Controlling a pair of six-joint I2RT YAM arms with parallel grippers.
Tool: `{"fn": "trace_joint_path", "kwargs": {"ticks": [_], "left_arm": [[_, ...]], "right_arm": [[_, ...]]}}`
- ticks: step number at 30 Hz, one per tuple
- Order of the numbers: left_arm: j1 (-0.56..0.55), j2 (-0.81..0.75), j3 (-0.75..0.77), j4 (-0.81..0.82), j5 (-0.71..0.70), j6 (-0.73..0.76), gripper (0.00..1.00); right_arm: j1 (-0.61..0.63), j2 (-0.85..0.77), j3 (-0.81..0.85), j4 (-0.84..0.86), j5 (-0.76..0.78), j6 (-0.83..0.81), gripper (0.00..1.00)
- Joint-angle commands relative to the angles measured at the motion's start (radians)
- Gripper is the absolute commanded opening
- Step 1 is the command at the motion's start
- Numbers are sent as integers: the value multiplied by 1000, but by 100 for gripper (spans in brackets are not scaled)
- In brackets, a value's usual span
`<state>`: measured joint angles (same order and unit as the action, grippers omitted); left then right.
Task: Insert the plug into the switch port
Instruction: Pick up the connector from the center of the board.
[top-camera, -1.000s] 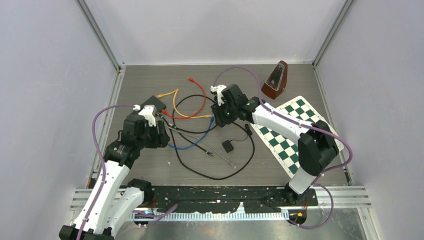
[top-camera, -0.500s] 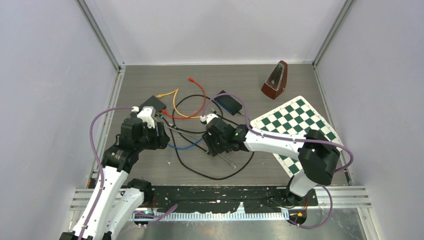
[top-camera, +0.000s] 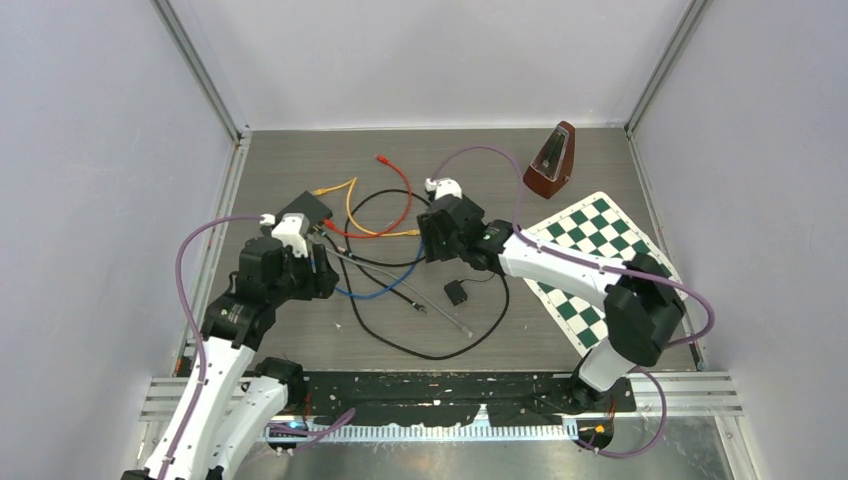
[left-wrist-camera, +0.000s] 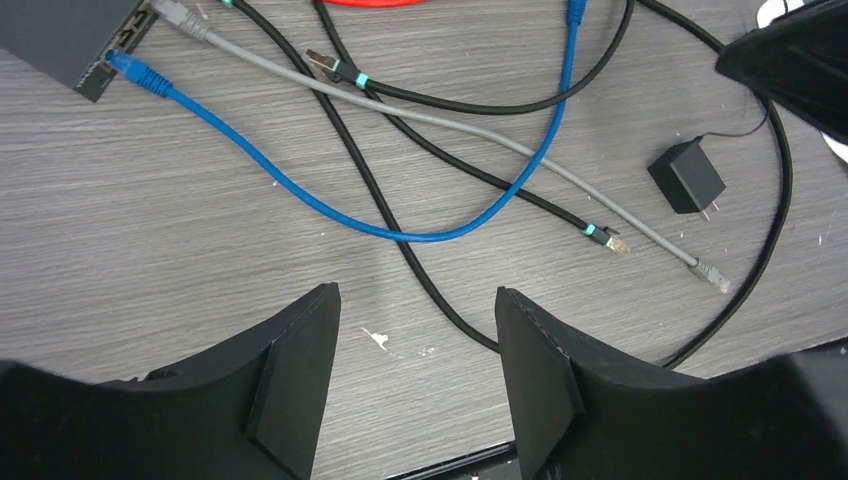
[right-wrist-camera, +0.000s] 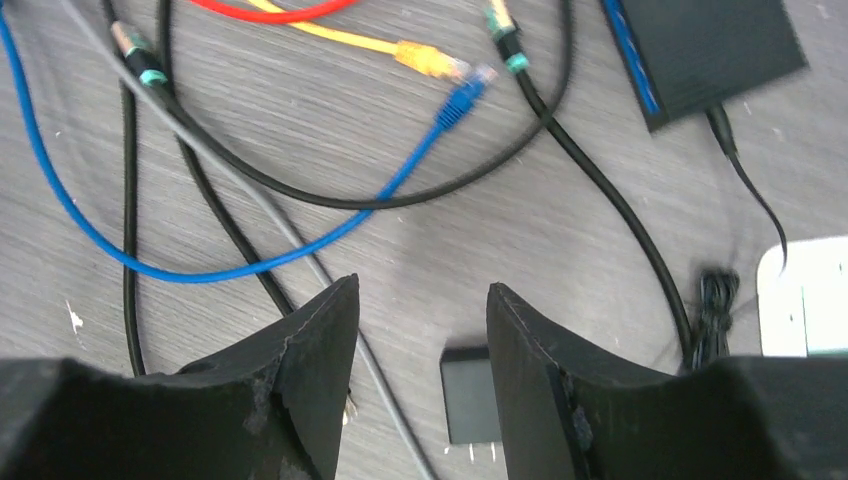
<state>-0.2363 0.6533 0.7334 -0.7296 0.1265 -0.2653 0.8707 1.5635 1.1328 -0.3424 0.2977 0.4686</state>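
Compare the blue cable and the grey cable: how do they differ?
The blue cable sags in a deep loop; the grey cable runs almost straight. The grey cable's free plug lies near the power adapter; the blue cable's free plug lies beside a yellow plug. Both have one end at the switch.

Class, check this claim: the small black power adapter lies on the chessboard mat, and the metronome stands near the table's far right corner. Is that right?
No. The top external view shows the small black power adapter on the bare table, left of the chessboard mat and apart from it. The metronome does stand near the table's far right corner.
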Motion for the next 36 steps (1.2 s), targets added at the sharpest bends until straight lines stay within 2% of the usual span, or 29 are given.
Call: {"fn": "trace_joint_path", "kwargs": {"ticks": [1, 3, 7, 14, 21, 25, 33, 35, 36], "left_arm": [[1, -53, 12, 31, -130, -51, 63], [1, -94, 15, 35, -242, -67, 64], [2, -142, 31, -3, -335, -84, 64], [2, -147, 31, -2, -321, -79, 65], [1, -154, 11, 24, -240, -65, 66], [2, -165, 7, 25, -232, -62, 68], [2, -164, -7, 36, -253, -78, 67], [1, -163, -10, 39, -249, -81, 67], [2, -162, -12, 42, -248, -87, 67]], "right_arm": [[1, 89, 110, 122, -197, -321, 57], [-5, 133, 153, 130, -268, -434, 58], [-9, 241, 255, 123, -365, -536, 57], [6, 427, 456, 40, -432, -605, 56], [20, 600, 638, -97, -400, -667, 53], [37, 658, 675, -129, -381, -693, 50], [39, 679, 654, -116, -379, -699, 51], [39, 680, 645, -103, -370, -697, 45], [39, 681, 644, -98, -367, -697, 39]]}}
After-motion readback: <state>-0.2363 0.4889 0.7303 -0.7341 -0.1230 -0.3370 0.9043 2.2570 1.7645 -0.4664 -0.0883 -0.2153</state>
